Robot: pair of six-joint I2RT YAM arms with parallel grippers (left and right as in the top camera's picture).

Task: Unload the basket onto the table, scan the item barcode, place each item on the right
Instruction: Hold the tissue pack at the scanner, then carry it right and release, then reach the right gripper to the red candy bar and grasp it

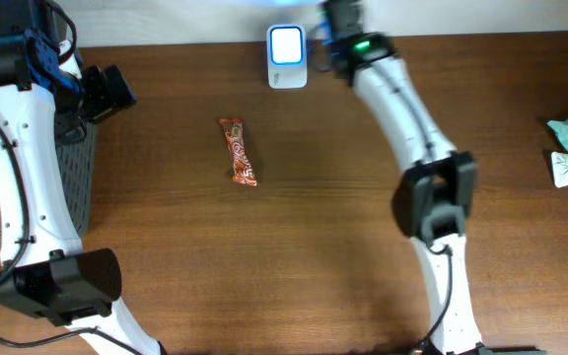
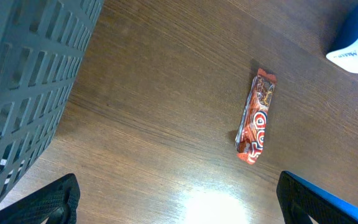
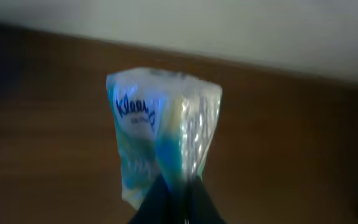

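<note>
Right gripper (image 3: 173, 196) pinches the tissue pack (image 3: 160, 124) by its end; turn its barcode, probably lost in the blur, squarely toward the scanner (image 1: 287, 54). Left gripper (image 2: 188, 208) gapes empty.

Top-down overhead, two close wrist views

From my screens I see a dark brown wood-grain table (image 1: 304, 227) filling nearly every view, a pale plain wall (image 1: 461, 15) along its far edge, a grey slatted basket (image 1: 82, 182) at its left end, and a bright patch of glare (image 2: 213, 202) on the wood.
</note>
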